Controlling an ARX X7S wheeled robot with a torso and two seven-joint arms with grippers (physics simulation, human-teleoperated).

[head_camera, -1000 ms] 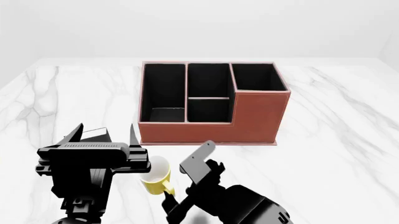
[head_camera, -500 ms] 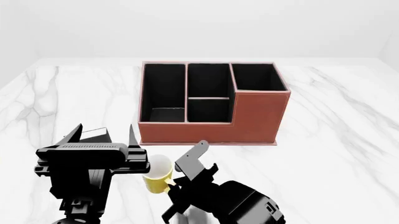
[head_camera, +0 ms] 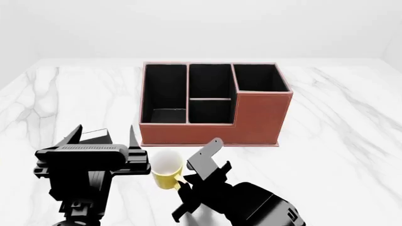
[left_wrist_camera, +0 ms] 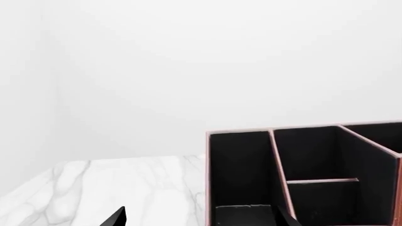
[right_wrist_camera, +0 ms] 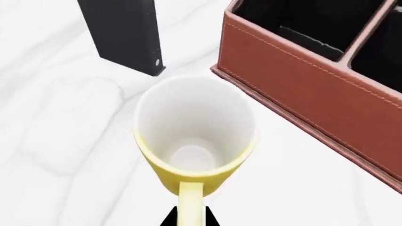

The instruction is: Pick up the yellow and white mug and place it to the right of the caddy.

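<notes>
Head view, low centre: right gripper (head_camera: 196,175) is clamped on the handle of the yellow and white mug (head_camera: 167,168), upright, just before the caddy (head_camera: 215,104) at frame centre. Lower left: left gripper (head_camera: 105,136) is spread wide, holding nothing.

The tabletop (head_camera: 339,141) is white marble with grey veins, running back to a plain pale wall; the caddy (head_camera: 261,117) stands on it toward the far middle, a reddish-brown box with black-lined compartments, its right rear section taller than the rest; a thin base lip shows along its front where it meets the stone; the yellow and white mug (head_camera: 167,168) appears just in front of the caddy's left front corner, upright, mouth up, handle toward the near side; whether its base touches the tabletop cannot be told.
</notes>
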